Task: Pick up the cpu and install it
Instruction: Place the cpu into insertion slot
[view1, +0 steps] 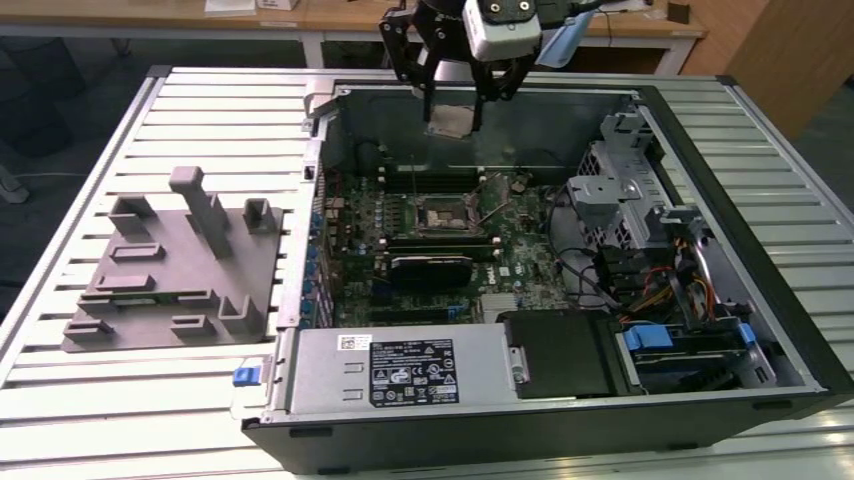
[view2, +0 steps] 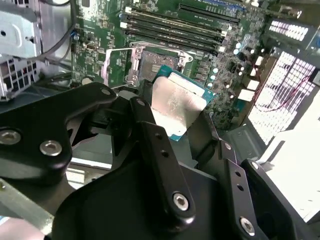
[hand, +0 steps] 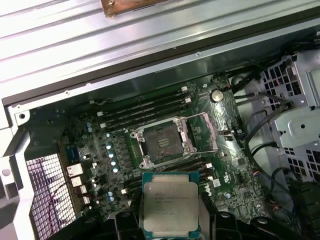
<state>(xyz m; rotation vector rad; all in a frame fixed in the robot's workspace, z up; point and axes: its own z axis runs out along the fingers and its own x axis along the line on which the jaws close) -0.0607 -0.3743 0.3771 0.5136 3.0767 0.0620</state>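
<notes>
My end effector (view1: 455, 104) is clamped on the cpu (hand: 170, 207), gripping two opposite edges, with the silver top towards the first wrist view. The chip hangs in the air above the open computer case (view1: 561, 115), roughly over the socket (hand: 162, 142). The socket cover looks swung aside. Judgement: I should carry the chip level, square its corners to the socket, and use no force, because the pins bend easily.

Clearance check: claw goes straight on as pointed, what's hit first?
Probably the board, at or just beside the open socket; the chip in the claw touches first. Depth unclear.
</notes>
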